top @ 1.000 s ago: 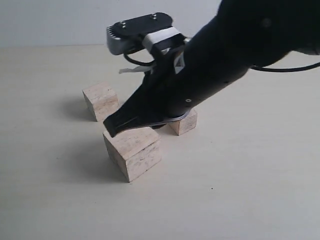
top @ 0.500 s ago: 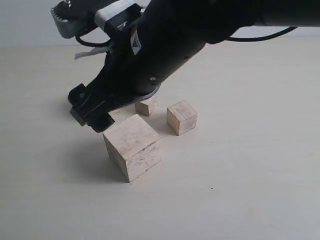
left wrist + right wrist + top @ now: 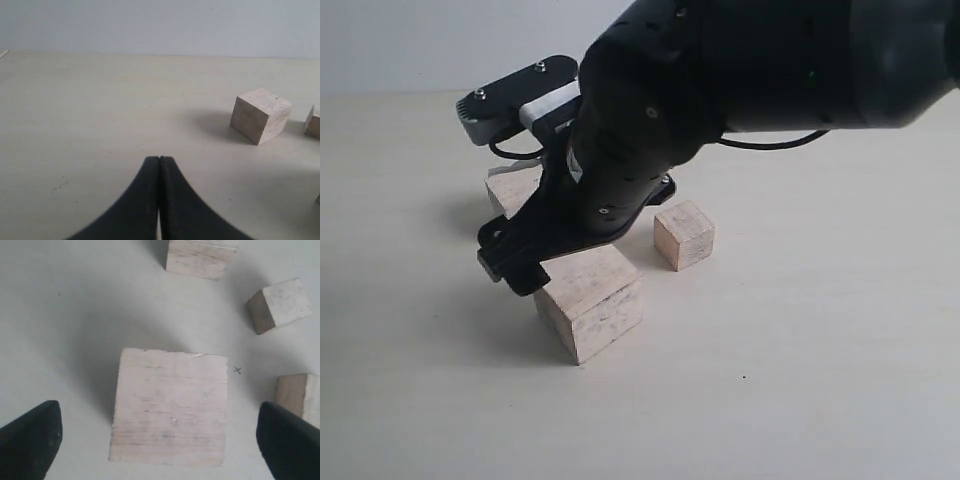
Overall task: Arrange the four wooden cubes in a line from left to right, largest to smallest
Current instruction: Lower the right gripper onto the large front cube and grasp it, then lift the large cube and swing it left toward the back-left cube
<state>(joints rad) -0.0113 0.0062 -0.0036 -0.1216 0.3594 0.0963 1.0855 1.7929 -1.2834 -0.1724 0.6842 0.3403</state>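
So far the line-up has barely begun: the four cubes sit in a loose cluster, not a row. On your left, the left gripper [image 3: 159, 167] is clenched on nothing, its jaws pressed together over the bare table [image 3: 820, 400], well apart from the cubes. The leftmost cube [image 3: 510, 190] lies nearer the table's far edge than the others seen from outside, and the arm half hides it. Next comes the largest cube [image 3: 588, 303], farthest from that edge. The right gripper [image 3: 160, 440] hangs directly over it, jaws spread wide and clear of both sides, so it grasps nothing. The smallest cube [image 3: 280, 305] shows only in the wrist views, because the arm covers it from outside. The rightmost cube [image 3: 684, 234] stands near the largest. By my judgement, you need to carry the big one to the left end first, and the other three are left to order after it.
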